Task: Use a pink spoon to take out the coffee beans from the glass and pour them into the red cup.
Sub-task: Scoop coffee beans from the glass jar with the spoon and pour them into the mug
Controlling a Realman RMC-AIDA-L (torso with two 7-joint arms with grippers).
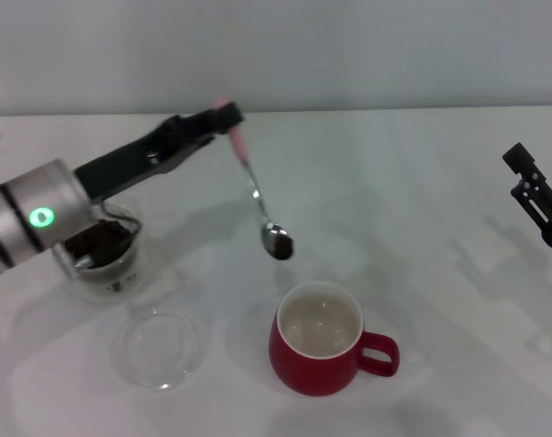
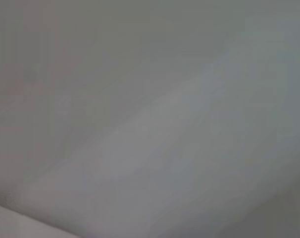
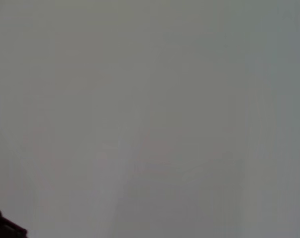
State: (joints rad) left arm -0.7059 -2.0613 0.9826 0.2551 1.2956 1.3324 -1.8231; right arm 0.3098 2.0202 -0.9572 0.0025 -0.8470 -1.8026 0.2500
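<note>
In the head view my left gripper (image 1: 229, 118) is shut on the pale pink handle of the pink spoon (image 1: 254, 189). The spoon hangs bowl-down in the air, and its metal bowl carries dark coffee beans (image 1: 281, 246) just above and behind the red cup (image 1: 320, 350). That cup stands upright at the front centre, white inside, handle to the right. The glass (image 1: 103, 250), holding a heap of dark beans, sits at the left, partly hidden under my left arm. My right gripper (image 1: 536, 196) hangs idle at the far right edge. Both wrist views show only blank pale surface.
A flat shallow clear glass dish (image 1: 159, 348) lies at the front left, between the glass and the red cup. The white table (image 1: 422, 182) stretches back to a grey wall.
</note>
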